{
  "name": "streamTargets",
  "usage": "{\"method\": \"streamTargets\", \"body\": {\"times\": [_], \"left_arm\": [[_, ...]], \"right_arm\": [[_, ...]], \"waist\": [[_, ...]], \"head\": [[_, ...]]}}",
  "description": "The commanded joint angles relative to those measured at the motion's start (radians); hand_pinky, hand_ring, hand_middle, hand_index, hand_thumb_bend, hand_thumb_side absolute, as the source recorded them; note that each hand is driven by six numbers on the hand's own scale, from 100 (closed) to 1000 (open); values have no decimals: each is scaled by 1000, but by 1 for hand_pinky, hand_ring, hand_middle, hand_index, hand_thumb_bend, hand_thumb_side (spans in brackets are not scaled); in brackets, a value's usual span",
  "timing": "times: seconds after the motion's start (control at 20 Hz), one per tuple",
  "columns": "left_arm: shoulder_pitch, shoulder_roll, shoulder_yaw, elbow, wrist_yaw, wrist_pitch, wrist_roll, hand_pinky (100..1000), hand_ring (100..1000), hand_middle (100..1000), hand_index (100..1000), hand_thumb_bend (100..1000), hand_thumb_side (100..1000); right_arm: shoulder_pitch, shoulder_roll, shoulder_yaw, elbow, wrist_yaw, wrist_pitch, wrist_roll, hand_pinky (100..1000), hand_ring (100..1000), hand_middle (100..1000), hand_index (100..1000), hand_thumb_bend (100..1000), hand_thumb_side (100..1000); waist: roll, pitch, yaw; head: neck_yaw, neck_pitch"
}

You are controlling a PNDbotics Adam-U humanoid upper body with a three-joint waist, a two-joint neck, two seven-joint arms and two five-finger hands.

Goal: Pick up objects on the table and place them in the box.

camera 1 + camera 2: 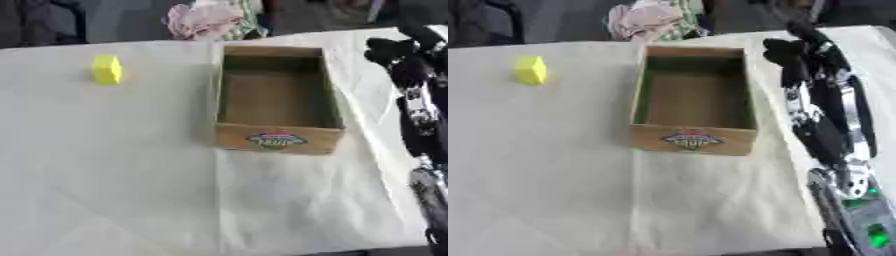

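Take the box (278,102) as your reference: it stands open-topped on the cloth-covered bench (114,170), a printed label on its near wall, with nothing visible inside. The yellow block (107,69) lies well to the left of the box, near its far end, and apart from it. Your right hand (785,50) is just right of the box's far corner, above the bench; its fingers are open.
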Motion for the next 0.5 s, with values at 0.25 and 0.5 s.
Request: {"method": "streamTargets", "body": {"times": [0.25,0.5], "left_arm": [[-210,142,-9,625,112,80,56,470,568,580,815,395,678],[-302,126,-46,1028,-28,130,-18,490,591,605,834,409,736]], "right_arm": [[-6,-23,3,-21,-4,1,8,829,815,607,870,100,530],[-8,-32,7,-21,-9,5,11,829,815,607,870,100,529]], "waist": [[16,-20,-22],[34,-26,-35]], "head": [[19,2],[26,16]]}}
